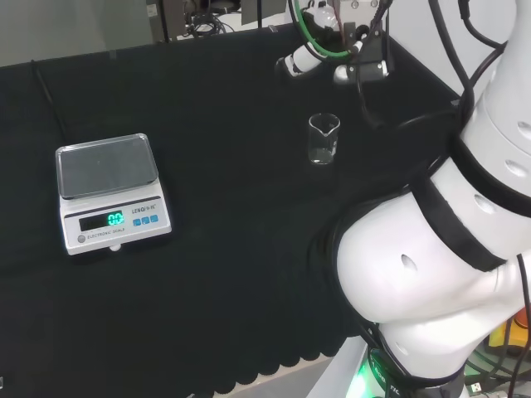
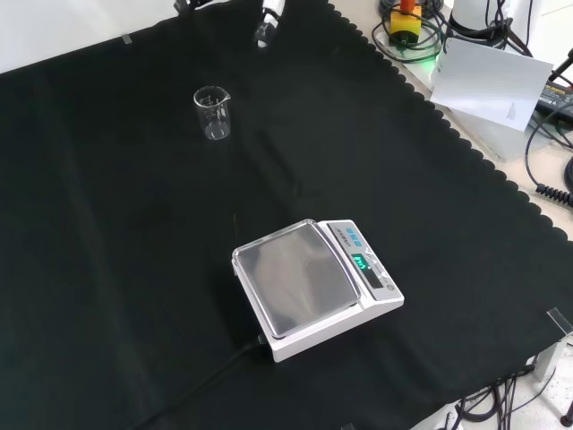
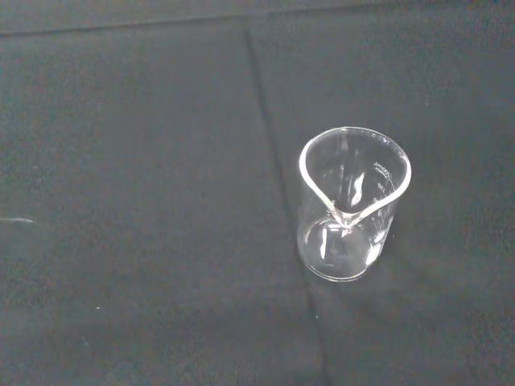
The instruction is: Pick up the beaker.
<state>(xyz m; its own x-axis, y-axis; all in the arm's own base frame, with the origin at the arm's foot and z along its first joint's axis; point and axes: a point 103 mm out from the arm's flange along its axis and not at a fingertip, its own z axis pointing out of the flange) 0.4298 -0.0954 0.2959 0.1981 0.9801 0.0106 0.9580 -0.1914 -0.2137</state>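
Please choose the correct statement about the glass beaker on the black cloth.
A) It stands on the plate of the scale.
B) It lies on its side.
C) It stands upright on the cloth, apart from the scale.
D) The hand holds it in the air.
C: the beaker stands upright on the bare cloth, well away from the scale, with nothing touching it.

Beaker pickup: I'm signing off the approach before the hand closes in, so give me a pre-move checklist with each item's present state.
1. Beaker upright on the cloth: ok.
2. Beaker looks empty in the wrist view: ok.
3. Space around the beaker free; the scale stands well apart: ok.
4. Hand apart from the beaker, not touching it: ok.
5. Fingers ready to take the beaker: cannot tell, too little of the hand in sight.
6. Beaker in the wrist camera's sight: ok.
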